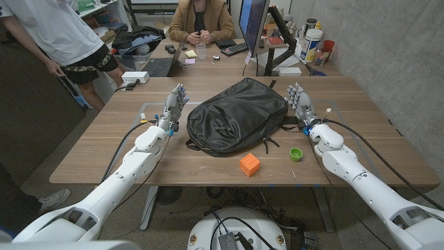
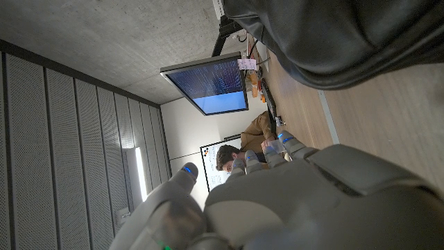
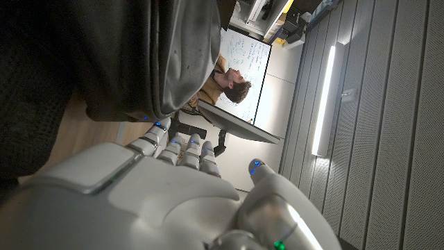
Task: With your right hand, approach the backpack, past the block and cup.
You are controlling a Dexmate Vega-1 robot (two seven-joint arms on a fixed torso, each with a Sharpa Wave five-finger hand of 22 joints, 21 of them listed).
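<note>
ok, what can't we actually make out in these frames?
- Right hand to backpack: head view leaves it unclear whether they touch; in the right wrist view the backpack is a dark mass, with no contact line readable.
- Left hand: same doubt in the head view.
- Green cup: too small to tell upright from inverted.
- Orange block: markings too small.
- Backpack's far edge: hidden by its own bulk.

Black backpack (image 1: pixel 238 113), orange block (image 1: pixel 250 164), green cup (image 1: pixel 296 154).
</note>
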